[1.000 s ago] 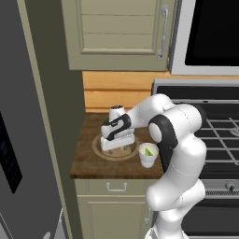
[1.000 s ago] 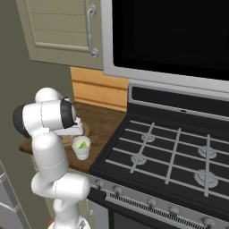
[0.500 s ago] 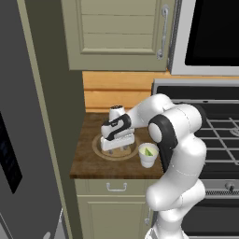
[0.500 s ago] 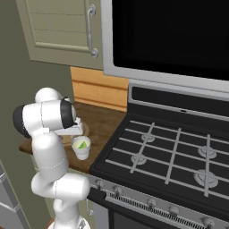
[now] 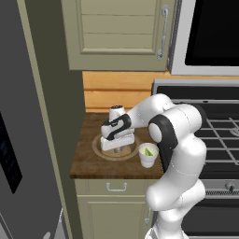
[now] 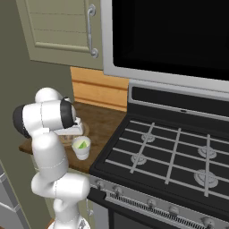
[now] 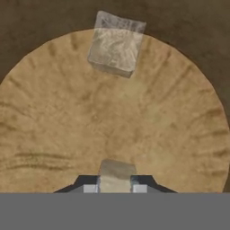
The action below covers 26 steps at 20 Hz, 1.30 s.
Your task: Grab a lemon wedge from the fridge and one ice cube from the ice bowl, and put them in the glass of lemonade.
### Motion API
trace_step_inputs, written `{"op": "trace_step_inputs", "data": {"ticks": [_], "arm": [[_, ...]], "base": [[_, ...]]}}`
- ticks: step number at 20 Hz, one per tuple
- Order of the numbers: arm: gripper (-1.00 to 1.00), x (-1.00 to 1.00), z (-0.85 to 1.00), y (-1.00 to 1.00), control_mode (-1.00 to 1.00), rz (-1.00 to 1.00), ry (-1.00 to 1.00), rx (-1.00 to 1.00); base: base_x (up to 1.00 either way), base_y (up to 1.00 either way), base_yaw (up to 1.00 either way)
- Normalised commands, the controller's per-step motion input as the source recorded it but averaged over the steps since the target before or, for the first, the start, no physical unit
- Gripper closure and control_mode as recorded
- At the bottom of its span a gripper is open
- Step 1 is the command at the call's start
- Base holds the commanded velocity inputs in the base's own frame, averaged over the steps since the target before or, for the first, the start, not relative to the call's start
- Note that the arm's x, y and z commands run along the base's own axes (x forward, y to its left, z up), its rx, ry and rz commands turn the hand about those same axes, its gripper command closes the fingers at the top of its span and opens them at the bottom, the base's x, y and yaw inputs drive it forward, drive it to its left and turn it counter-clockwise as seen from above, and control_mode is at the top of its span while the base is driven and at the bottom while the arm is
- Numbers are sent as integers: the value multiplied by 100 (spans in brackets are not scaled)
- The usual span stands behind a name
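Note:
The ice bowl (image 5: 99, 150) (image 7: 175, 117) is a wide tan dish on the wooden counter. My gripper (image 5: 116, 147) (image 7: 115, 187) reaches down into it, and its fingertips (image 7: 91, 188) are shut on a pale ice cube (image 7: 116, 174). Another ice cube (image 7: 116, 42) lies at the bowl's far rim. Just right of the bowl stands the glass of lemonade (image 5: 148, 155) (image 6: 82, 147), with yellow-green contents. The grey fridge (image 5: 21, 140) fills the left side, its doors shut.
A white part of my arm with a dark top (image 5: 115, 112) shows behind the bowl by the wooden backsplash. The gas stove (image 6: 174, 156) begins right of the counter. Cabinets (image 5: 119, 32) hang above, and a drawer (image 5: 116, 186) sits under the counter edge.
The jaws have closed from wide open onto the ice cube in the bowl. The arm, bowl and glass have stayed where they were.

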Motion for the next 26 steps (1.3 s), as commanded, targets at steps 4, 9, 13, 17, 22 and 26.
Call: {"op": "trace_step_inputs", "data": {"ticks": [4,9,13,17,22,26], "arm": [[100,-1,17,0,-100,0,0,0],[100,0,73,0,-100,0,5,0],[100,5,25,-2,-100,0,0,2],[100,6,18,-6,-100,0,0,2],[100,1,12,0,-100,0,0,1],[100,8,7,0,-100,0,0,1]], "base": [[0,0,0],[0,0,0],[0,0,0],[0,0,0],[0,0,0],[0,0,0]]}}
